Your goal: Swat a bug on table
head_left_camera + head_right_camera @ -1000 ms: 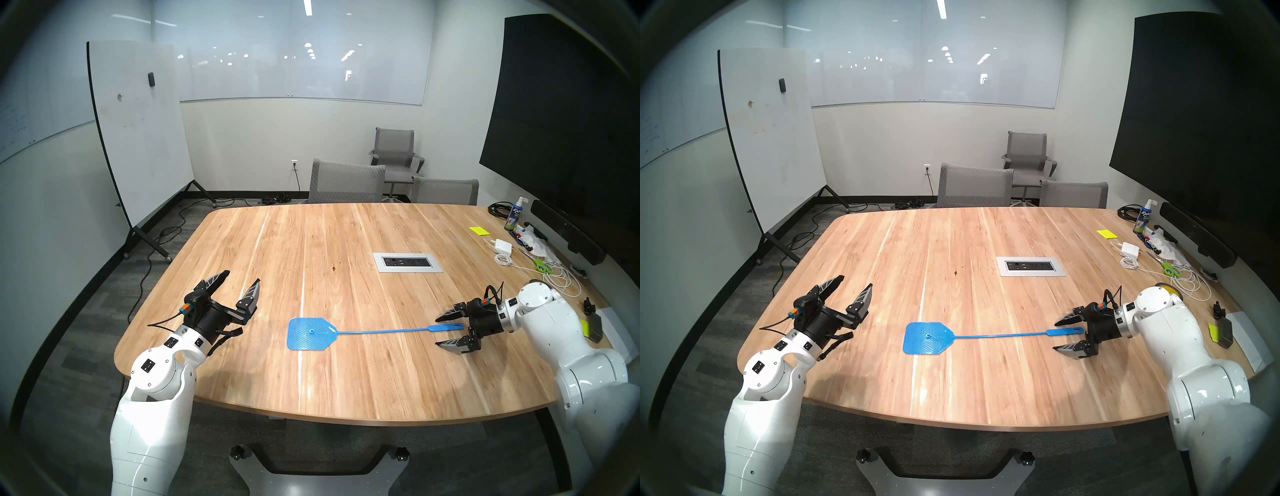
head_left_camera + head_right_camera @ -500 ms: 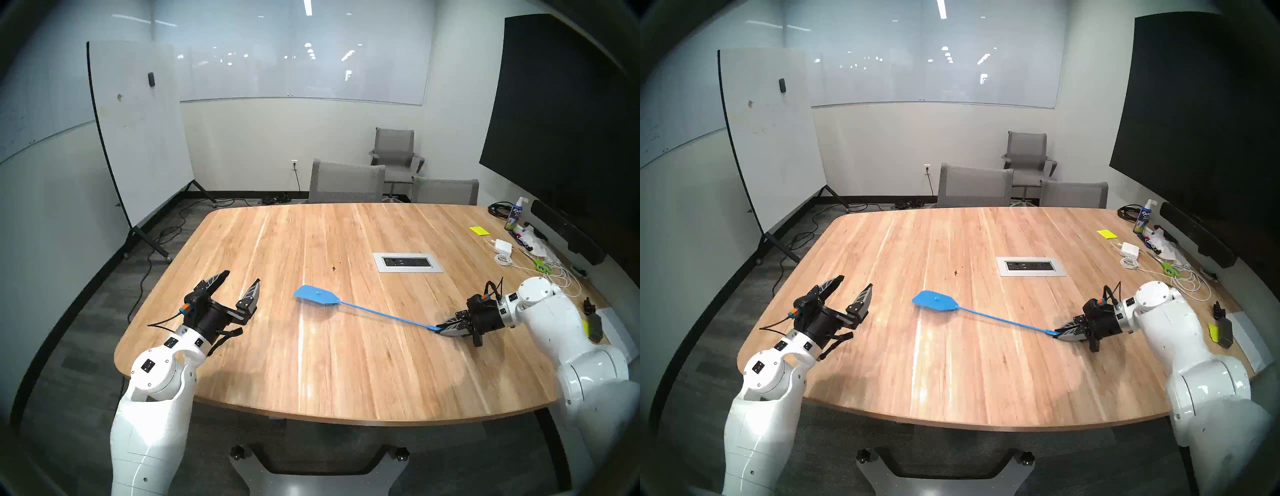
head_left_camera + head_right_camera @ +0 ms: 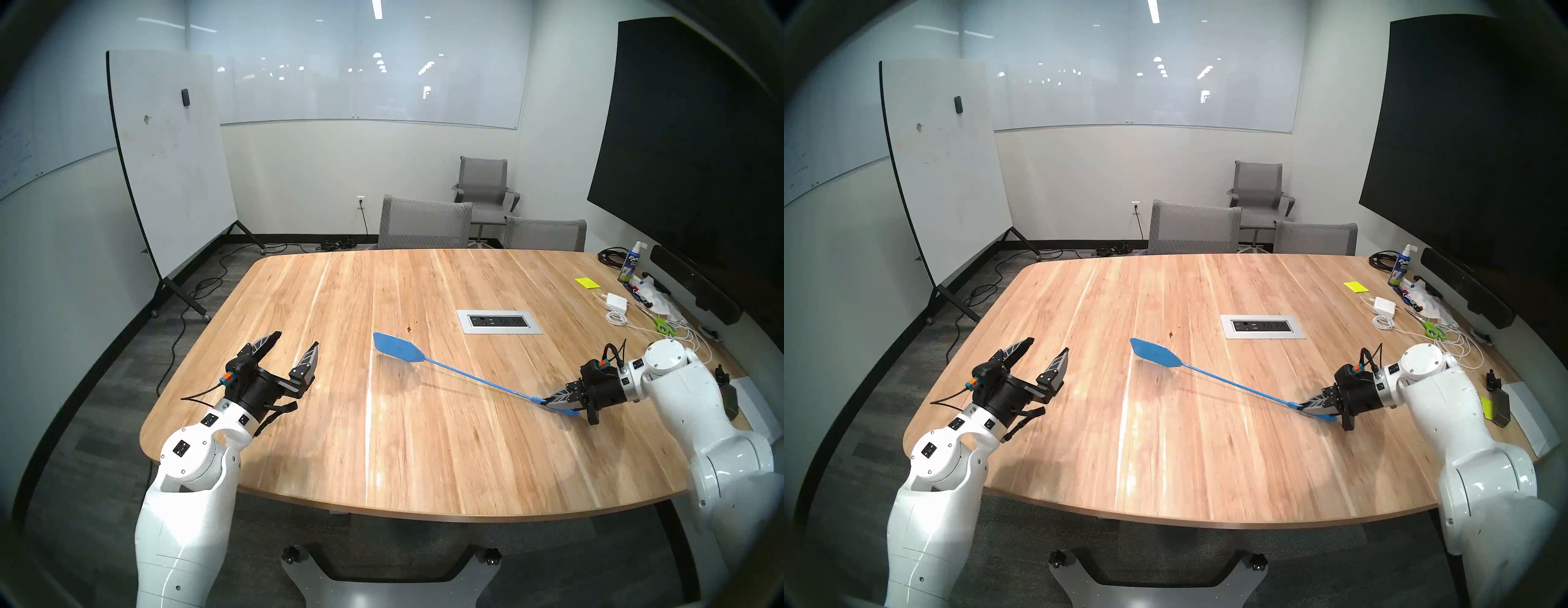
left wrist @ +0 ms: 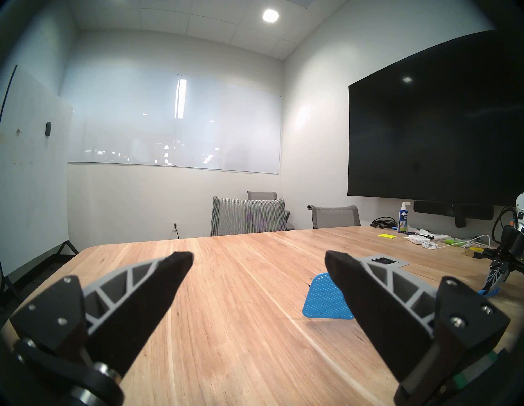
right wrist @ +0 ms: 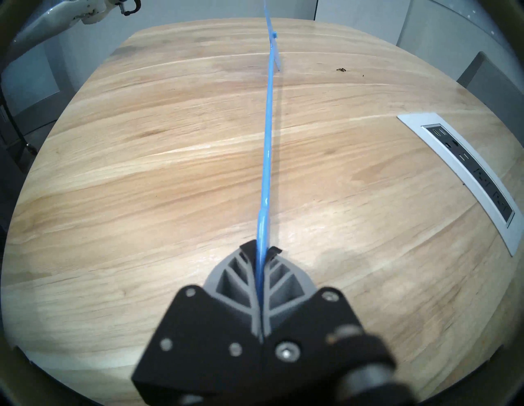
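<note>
Left arm raised over near left edge, left gripper (image 3: 297, 346) spread wide, empty. Right arm low at right side, right gripper (image 3: 551, 403) clamped, angled downward.

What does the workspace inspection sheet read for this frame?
Surface: light-brown wooden plank table with inset silver outlet panel.
Job's things: tiny dark bug on the wood; blue plastic fly swatter, head raised off the table.
Clutter: spray bottle, yellow sticky pad, white charger, green scissors at far right.
End effectors: left end effector open, empty; right end effector shut on swatter handle.
Cables: white cords on table; black cords on floor.
Surroundings: rolling whiteboard, grey mesh chairs, dark wall screen.
</note>
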Action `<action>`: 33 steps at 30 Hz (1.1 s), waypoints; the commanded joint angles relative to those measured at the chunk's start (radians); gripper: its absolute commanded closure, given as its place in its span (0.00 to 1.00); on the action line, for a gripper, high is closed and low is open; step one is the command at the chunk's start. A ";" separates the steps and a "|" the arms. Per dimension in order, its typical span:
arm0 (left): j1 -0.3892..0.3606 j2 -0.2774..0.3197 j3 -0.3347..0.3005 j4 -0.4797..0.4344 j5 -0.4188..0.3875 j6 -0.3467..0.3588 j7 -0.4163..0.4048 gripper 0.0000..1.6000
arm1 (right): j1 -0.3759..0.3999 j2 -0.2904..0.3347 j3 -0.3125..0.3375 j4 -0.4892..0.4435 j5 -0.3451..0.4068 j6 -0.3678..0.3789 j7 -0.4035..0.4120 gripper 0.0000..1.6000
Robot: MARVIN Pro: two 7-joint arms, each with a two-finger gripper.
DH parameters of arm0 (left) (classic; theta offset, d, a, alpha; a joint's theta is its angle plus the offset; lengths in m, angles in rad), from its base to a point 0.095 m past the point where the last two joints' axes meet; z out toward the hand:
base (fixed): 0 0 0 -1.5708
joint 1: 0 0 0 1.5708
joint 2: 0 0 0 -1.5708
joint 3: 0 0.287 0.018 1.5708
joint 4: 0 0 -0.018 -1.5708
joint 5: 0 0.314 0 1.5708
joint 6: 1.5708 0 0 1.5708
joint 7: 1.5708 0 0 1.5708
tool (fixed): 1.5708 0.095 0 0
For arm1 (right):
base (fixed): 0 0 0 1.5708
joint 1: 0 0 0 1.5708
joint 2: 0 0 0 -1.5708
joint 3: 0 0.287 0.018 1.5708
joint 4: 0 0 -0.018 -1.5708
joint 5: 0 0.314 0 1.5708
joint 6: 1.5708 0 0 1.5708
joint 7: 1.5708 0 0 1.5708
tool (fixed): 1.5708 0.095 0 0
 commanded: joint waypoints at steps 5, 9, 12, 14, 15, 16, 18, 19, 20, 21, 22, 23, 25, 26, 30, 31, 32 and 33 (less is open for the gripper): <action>-0.003 0.002 0.000 -0.019 0.001 0.000 -0.001 0.00 | 0.001 0.034 0.043 -0.003 0.020 0.022 -0.016 1.00; -0.003 0.002 0.000 -0.019 0.001 0.000 -0.001 0.00 | 0.003 0.038 0.054 0.002 0.021 0.029 -0.018 1.00; -0.003 0.002 0.000 -0.019 0.001 0.000 -0.001 0.00 | 0.001 0.043 0.064 0.004 0.026 0.033 -0.016 1.00; -0.003 0.002 -0.001 -0.019 0.001 0.000 -0.001 0.00 | 0.004 0.046 0.067 0.017 0.025 0.027 -0.016 1.00; -0.003 0.002 -0.001 -0.019 0.001 0.000 -0.001 0.00 | 0.003 0.048 0.070 0.019 0.025 0.028 -0.016 1.00; -0.003 0.002 -0.001 -0.019 0.001 0.000 -0.001 0.00 | 0.001 0.049 0.072 0.019 0.026 0.028 -0.015 1.00; -0.003 0.002 -0.001 -0.019 0.001 0.000 -0.001 0.00 | -0.005 0.055 0.077 0.015 0.028 0.042 -0.007 1.00; -0.003 0.002 -0.001 -0.019 0.001 0.000 -0.001 0.00 | -0.009 0.058 0.079 0.017 0.028 0.036 -0.006 1.00; -0.003 0.002 -0.001 -0.019 0.001 0.000 -0.001 0.00 | -0.010 0.060 0.081 0.020 0.028 0.032 -0.006 1.00; -0.003 0.002 -0.001 -0.019 0.001 0.000 -0.001 0.00 | -0.013 0.062 0.083 0.022 0.028 0.029 -0.004 1.00; -0.003 0.002 -0.001 -0.019 0.001 0.000 -0.001 0.00 | -0.016 0.064 0.085 0.023 0.029 0.027 -0.002 1.00; -0.003 0.002 -0.001 -0.019 0.002 0.000 -0.001 0.00 | -0.020 0.066 0.088 0.023 0.030 0.026 0.000 1.00; -0.003 0.002 -0.001 -0.019 0.002 0.000 -0.001 0.00 | -0.027 0.071 0.095 0.020 0.032 0.026 0.003 1.00; -0.003 0.002 -0.001 -0.019 0.002 0.000 -0.001 0.00 | -0.033 0.074 0.099 0.016 0.034 0.026 0.006 1.00; -0.003 0.002 -0.001 -0.019 0.001 0.000 -0.001 0.00 | -0.070 0.093 0.127 -0.011 0.051 0.051 0.019 1.00; -0.003 0.002 -0.001 -0.019 0.001 0.000 -0.001 0.00 | -0.077 0.098 0.132 -0.016 0.055 0.056 0.022 1.00; -0.003 0.002 -0.001 -0.019 0.001 0.000 -0.001 0.00 | -0.077 0.098 0.132 -0.016 0.055 0.056 0.022 1.00; -0.003 0.002 -0.001 -0.019 0.001 0.000 -0.001 0.00 | -0.096 0.107 0.146 -0.032 0.062 0.058 0.024 1.00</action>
